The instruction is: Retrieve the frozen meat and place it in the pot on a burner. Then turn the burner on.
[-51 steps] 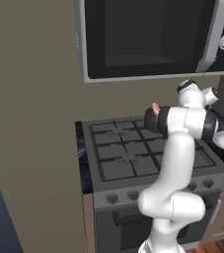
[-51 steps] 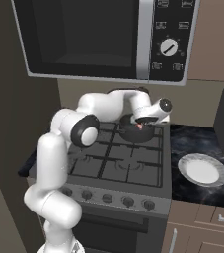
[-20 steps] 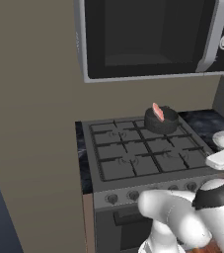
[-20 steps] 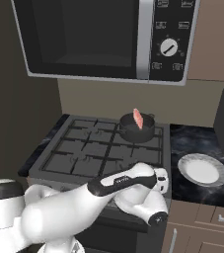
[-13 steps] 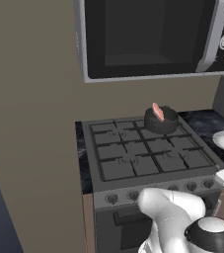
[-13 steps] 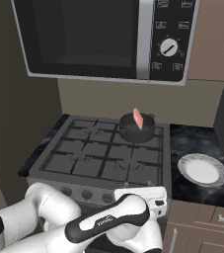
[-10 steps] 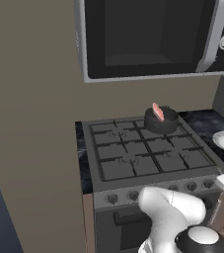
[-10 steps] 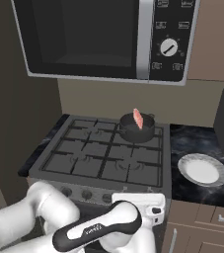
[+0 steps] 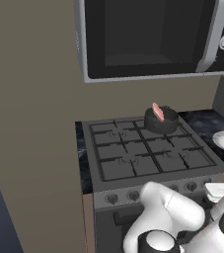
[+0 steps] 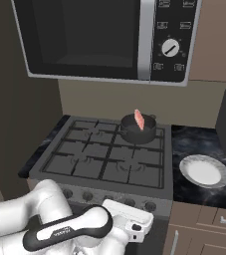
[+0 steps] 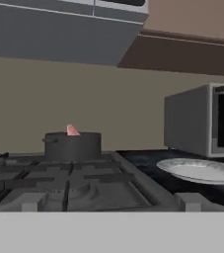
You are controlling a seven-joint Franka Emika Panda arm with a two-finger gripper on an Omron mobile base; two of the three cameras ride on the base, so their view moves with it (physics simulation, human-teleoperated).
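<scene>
Pinkish frozen meat [image 10: 139,120] stands in the pot [image 10: 138,130], far beyond the open, empty pincer; misjudging the knobs [image 10: 130,201] could light another burner.

You find no wording here that can be made out. The microwave [image 10: 107,40] has a control panel [image 10: 171,42] with small pale markings above and below its dial [image 10: 169,48], but they are too blurred for you to read as letters or numbers. The arm's dark forearm [image 10: 67,230] carries a short pale marking in the right base view, also too small for you to read. The stove knobs [image 10: 107,197] show you no legible signs.
</scene>
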